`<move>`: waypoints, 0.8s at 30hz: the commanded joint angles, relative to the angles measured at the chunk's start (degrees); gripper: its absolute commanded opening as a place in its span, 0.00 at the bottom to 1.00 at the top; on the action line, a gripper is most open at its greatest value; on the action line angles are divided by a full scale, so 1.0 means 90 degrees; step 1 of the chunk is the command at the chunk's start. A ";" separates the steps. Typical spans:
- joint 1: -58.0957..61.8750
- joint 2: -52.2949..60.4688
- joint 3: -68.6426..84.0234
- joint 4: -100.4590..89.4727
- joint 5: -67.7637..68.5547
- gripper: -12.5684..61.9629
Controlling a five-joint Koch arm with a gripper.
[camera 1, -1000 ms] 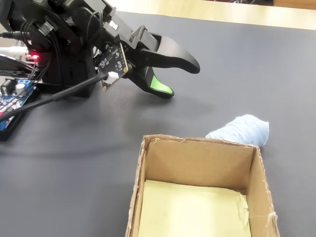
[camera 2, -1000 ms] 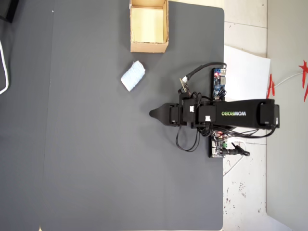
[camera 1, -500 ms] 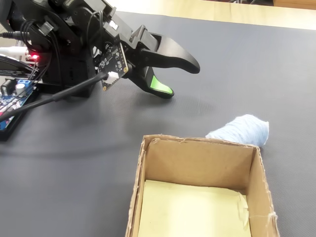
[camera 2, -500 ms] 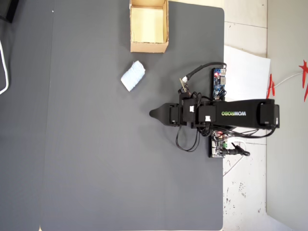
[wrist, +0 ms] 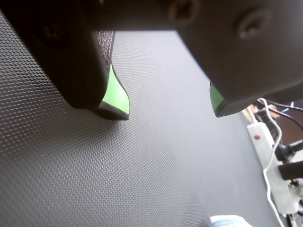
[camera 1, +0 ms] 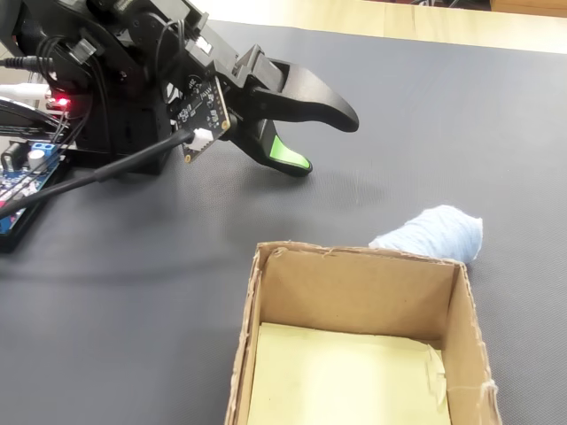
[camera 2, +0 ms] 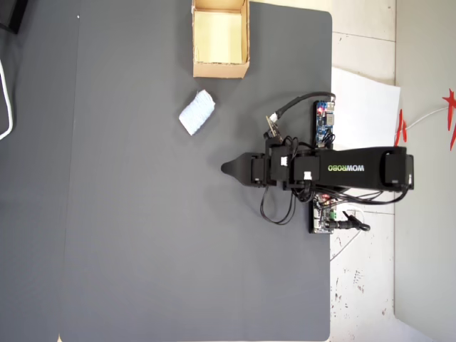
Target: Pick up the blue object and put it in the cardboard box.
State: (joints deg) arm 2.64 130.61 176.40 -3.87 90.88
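Black jaws with green pads fill the wrist view, the gripper point(wrist: 171, 109) spread apart and empty above the mat point(wrist: 94, 179). From the fixed view, the blue object point(camera 1: 432, 233) sits at one o'clock of the cardboard box point(camera 1: 252, 336), beyond its far wall. Overhead, it lies at ten o'clock from the gripper, well apart.
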 commanded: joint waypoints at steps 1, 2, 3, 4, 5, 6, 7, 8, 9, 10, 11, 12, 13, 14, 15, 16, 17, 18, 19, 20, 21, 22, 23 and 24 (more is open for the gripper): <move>0.0029 0.0518 0.0254 0.0537 0.0059 0.63; 0.0029 0.0518 0.0254 0.0537 0.0068 0.63; 0.0010 0.0518 0.0254 0.0537 0.0068 0.62; 0.0010 0.0518 0.0254 0.0547 0.0078 0.62; 0.0010 0.0527 0.0254 0.0547 0.0088 0.62; 0.0010 0.0527 0.0254 0.0557 0.0098 0.62; 0.0010 0.0527 0.0254 0.0557 0.0098 0.62; 0.0020 0.0527 0.0254 0.0557 0.0098 0.62; 0.0020 0.0527 0.0254 0.0557 0.0098 0.62; 0.0020 0.0527 0.0254 0.0557 0.0098 0.62; 0.0020 0.0527 0.0254 0.0557 0.0098 0.62; 0.0020 0.0527 0.0254 0.0547 0.0098 0.62; 0.0029 0.0518 0.0254 0.0557 0.0088 0.62; 0.0029 0.0527 0.0254 0.0557 0.0088 0.62; 0.0029 0.0518 0.0254 0.0557 0.0088 0.62; 0.0029 0.0518 0.0254 0.0557 0.0088 0.62; 0.0029 0.0518 0.0254 0.0557 0.0098 0.62; 0.0020 0.0518 0.0254 0.0547 0.0098 0.62; 0.0020 0.0518 0.0254 0.0547 0.0107 0.62; 0.0020 0.0518 0.0254 0.0547 0.0107 0.62; 0.0029 0.0518 0.0254 0.0547 0.0107 0.62; 0.0020 0.0518 0.0254 0.0557 0.0107 0.62; 0.0020 0.0527 0.0254 0.0557 0.0107 0.62; 0.0020 0.0527 0.0254 0.0557 0.0078 0.62</move>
State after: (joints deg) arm 2.64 130.61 176.40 -3.87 90.88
